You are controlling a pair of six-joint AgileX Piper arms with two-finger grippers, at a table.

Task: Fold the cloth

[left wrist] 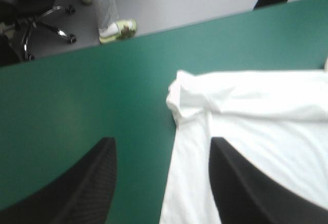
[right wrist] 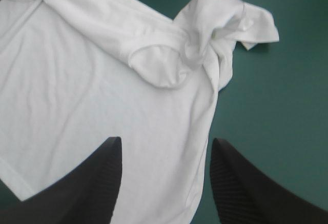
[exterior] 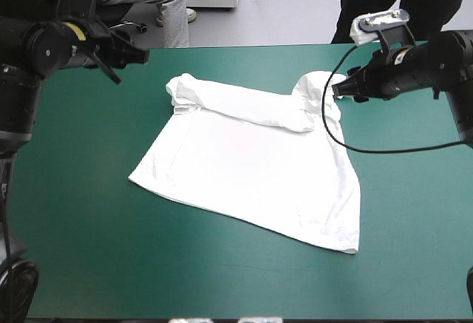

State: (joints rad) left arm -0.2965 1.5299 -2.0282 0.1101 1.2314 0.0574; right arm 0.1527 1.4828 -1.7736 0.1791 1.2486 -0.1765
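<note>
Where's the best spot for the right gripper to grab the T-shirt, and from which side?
Grip the T-shirt at its bunched sleeve, coming from the table's right edge, where the open right gripper hovers: it stands up in a lump, easy to pinch.

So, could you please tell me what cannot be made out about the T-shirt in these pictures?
High view: the T-shirt has its far edge rolled over; what lies under the roll is hidden by its own cloth.
Left wrist view: the open left gripper covers some cloth; the picture's edge cuts off the rest.
Right wrist view: the open right gripper hides part of the cloth under it.
</note>
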